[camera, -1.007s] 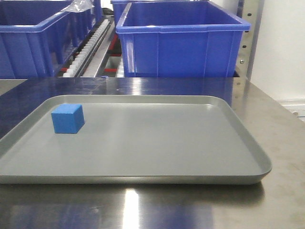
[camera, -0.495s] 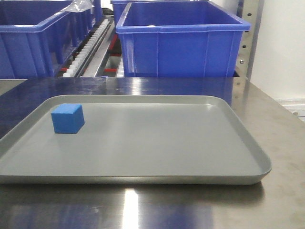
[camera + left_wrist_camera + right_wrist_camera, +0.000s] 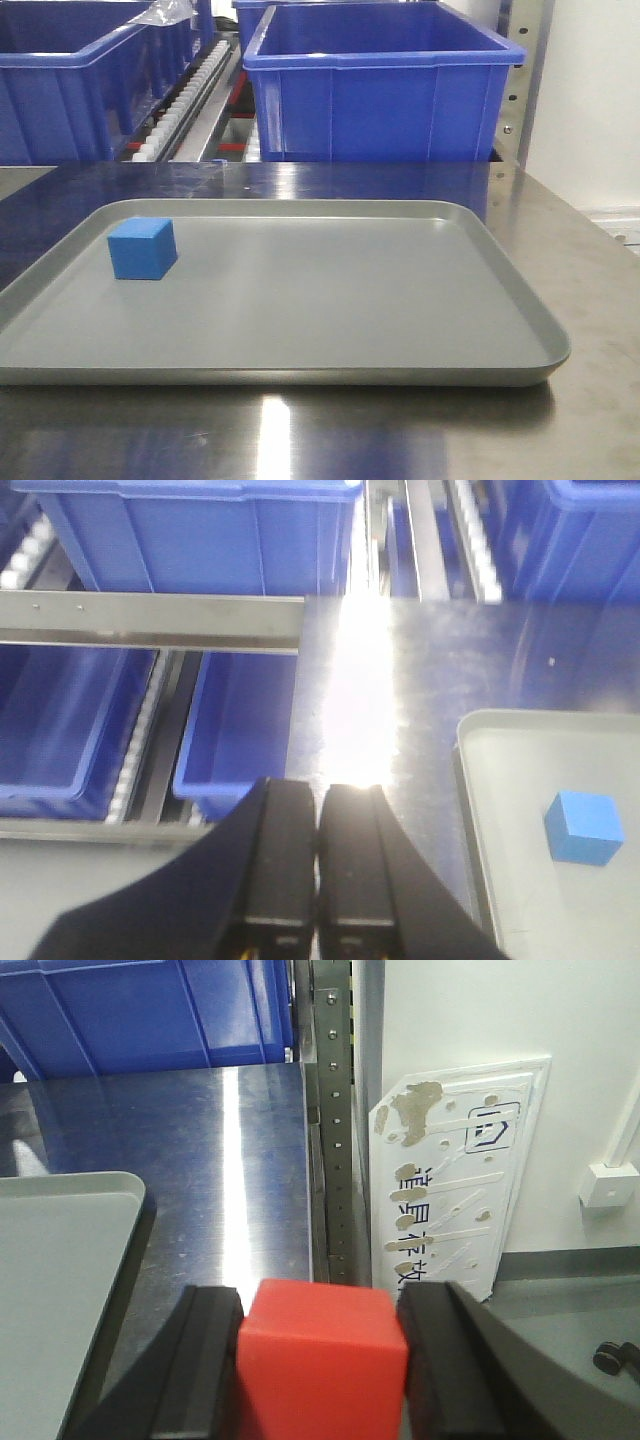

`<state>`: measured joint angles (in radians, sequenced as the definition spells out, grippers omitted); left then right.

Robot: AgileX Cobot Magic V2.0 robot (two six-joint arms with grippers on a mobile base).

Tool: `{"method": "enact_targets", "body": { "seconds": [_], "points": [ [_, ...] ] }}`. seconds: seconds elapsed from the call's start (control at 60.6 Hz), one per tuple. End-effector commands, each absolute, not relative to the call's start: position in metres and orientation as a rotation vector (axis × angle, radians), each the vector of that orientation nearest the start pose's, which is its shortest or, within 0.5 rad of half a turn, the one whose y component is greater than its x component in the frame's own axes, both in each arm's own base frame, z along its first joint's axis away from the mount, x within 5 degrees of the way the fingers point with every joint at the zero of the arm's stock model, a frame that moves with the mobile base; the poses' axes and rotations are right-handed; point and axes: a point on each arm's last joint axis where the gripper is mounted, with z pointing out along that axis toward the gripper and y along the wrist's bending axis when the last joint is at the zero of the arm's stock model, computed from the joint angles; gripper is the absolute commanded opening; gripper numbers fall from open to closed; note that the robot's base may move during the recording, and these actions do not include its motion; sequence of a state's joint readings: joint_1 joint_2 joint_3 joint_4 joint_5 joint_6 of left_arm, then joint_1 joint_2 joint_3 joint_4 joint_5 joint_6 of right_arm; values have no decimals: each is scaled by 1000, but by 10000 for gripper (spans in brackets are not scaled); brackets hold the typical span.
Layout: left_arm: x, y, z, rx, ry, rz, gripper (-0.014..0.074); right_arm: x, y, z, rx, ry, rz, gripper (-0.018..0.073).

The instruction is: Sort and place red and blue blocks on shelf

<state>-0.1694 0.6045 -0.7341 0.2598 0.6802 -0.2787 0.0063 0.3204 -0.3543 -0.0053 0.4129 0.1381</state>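
The blue block (image 3: 143, 249) sits on the left part of the grey tray (image 3: 500, 290); it also shows in the left wrist view (image 3: 583, 826). My left gripper (image 3: 318, 810) is shut and empty, above the steel table left of the tray. My right gripper (image 3: 320, 1335) is shut on the red block (image 3: 320, 1360), held above the table's right edge beside the tray's corner (image 3: 120, 1195). The shelf (image 3: 150, 620) with blue bins (image 3: 380, 85) stands behind the table. Neither gripper shows in the front view.
The steel table (image 3: 580, 250) carries the tray. White roller tracks (image 3: 180, 100) run between the bins. A perforated steel upright (image 3: 330, 1110) and a white wall panel (image 3: 460, 1170) stand right of the table. Lower bins (image 3: 240, 730) sit under the shelf rail.
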Motion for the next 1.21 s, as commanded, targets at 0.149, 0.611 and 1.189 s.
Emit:
{"method": "enact_targets", "body": {
  "seconds": [0.149, 0.611, 1.189],
  "points": [
    [130, -9, 380, 25, 1987, 13, 136, 79, -1, 292, 104, 1743, 79, 56],
    [129, -8, 375, 15, 2038, 23, 136, 79, -1, 292, 104, 1743, 79, 56],
    [184, -42, 334, -36, 2308, -234, 513, 79, -1, 292, 104, 1742, 79, 56]
  ]
}}
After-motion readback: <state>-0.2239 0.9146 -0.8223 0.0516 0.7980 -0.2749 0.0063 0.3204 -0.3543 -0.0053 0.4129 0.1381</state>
